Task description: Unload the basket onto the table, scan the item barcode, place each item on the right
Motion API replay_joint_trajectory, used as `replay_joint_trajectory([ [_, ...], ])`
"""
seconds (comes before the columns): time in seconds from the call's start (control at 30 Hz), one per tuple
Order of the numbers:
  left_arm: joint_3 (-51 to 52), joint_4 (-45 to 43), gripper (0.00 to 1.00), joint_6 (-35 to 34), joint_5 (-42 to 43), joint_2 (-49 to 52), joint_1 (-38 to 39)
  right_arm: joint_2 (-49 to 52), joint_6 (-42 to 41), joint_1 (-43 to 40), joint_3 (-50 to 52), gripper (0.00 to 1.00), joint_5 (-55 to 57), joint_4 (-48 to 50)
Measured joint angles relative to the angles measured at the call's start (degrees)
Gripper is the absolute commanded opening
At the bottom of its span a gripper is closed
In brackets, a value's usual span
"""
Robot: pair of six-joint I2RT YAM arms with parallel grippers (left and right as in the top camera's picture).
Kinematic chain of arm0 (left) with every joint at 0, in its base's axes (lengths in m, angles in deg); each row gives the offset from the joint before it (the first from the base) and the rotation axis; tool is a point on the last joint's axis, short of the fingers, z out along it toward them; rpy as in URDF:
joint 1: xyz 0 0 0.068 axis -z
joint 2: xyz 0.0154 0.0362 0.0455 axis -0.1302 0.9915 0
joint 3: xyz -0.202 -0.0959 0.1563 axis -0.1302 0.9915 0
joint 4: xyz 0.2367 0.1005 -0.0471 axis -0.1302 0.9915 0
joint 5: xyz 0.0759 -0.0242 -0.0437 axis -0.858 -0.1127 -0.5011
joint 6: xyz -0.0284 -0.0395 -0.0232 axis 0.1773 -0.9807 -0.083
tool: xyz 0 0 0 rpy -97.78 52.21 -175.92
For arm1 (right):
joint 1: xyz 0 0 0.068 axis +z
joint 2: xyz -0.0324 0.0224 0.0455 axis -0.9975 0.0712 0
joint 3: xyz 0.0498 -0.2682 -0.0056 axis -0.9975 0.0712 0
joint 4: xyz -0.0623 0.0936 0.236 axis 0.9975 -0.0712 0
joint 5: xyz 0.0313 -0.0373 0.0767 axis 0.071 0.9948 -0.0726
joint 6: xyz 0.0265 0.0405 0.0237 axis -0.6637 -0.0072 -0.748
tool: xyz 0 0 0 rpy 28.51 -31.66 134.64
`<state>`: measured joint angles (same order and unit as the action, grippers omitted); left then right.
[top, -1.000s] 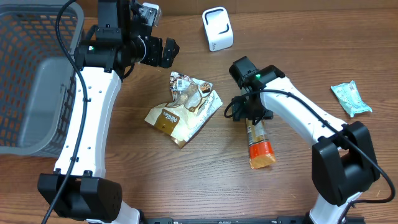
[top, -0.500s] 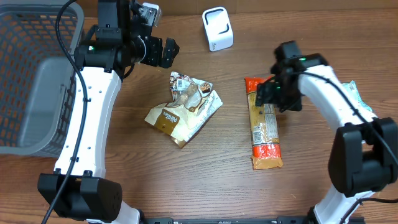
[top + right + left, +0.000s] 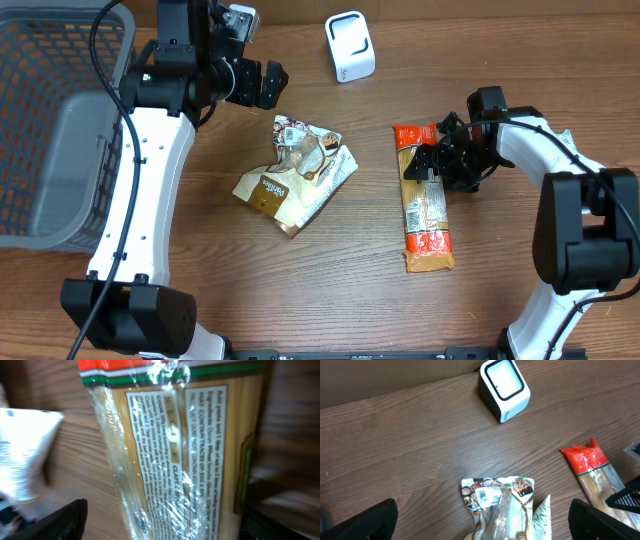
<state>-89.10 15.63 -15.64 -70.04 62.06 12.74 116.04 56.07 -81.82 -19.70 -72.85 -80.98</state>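
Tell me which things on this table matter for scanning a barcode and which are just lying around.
For the job:
white scanner
pasta packet, lying flat on the table with its printed label showing in the right wrist view

Just lying about:
snack bags in the middle
grey basket on the left

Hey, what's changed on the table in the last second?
The right gripper came off the pasta pack, then came down low over it, jaws open. The pack now lies flat, its red end uncovered. The left gripper, snack bag, scanner and basket stayed put.
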Motion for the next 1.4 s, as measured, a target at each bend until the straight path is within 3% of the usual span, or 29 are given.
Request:
replay_joint_trajectory([
  [0.07,0.0,0.0,1.0,0.0,0.0,0.0,0.0,1.1,-0.4,0.0,0.0,0.78,-3.6,1.6],
  [0.17,0.0,0.0,1.0,0.0,0.0,0.0,0.0,3.5,-2.7,0.8,-0.3,0.52,-8.9,4.3],
  [0.2,0.0,0.0,1.0,0.0,0.0,0.0,0.0,4.2,-3.8,1.1,-0.3,0.39,-9.7,5.1],
  [0.27,0.0,0.0,1.0,0.0,0.0,0.0,0.0,5.4,-5.8,2.1,-0.3,0.24,-10.9,6.2],
  [0.43,0.0,0.0,1.0,0.0,0.0,0.0,0.0,6.9,-9.5,3.5,-0.1,0.05,-14.2,7.6],
  [0.7,0.0,0.0,1.0,0.0,0.0,0.0,0.0,6.9,-10.4,3.9,-0.2,0.04,-14.8,8.0],
  [0.87,0.0,0.0,1.0,0.0,0.0,0.0,0.0,6.5,-11.0,4.4,-2.9,0.04,-10.8,3.0],
  [1.13,0.0,0.0,1.0,0.0,0.0,0.0,0.0,-2.9,-17.4,6.6,-10.1,0.04,15.8,-18.7],
  [1.3,0.0,0.0,1.0,0.0,0.0,0.0,0.0,-5.1,-25.6,11.8,-16.0,0.04,35.3,-35.1],
  [1.4,0.0,0.0,1.0,0.0,0.0,0.0,0.0,-5.0,-29.4,15.6,-16.4,0.04,42.3,-39.6],
])
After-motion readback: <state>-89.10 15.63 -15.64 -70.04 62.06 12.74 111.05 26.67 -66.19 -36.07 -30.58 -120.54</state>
